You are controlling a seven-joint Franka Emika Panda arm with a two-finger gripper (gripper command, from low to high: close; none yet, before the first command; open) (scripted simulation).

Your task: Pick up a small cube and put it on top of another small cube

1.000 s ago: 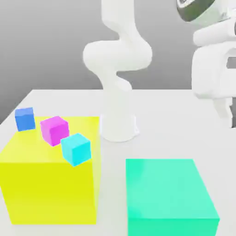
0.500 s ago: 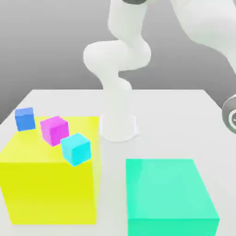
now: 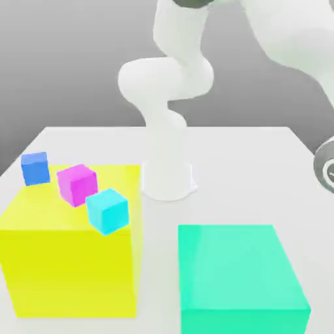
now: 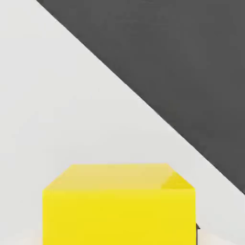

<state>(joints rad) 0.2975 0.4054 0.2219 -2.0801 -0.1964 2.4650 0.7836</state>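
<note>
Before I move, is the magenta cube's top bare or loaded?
Bare: in the exterior view the magenta cube shows its top face, with no cube resting on it.

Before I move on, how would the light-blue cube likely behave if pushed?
The light-blue cube would probably slide rather than roll, given its flat faces. Its crisp edges suggest stiffness. Sitting by the yellow block's front edge, it might tip off.

A simulated robot workspace: white arm (image 3: 166, 81), pale tabletop (image 3: 228, 176), plain flat-coloured blocks (image 3: 238, 267).
</note>
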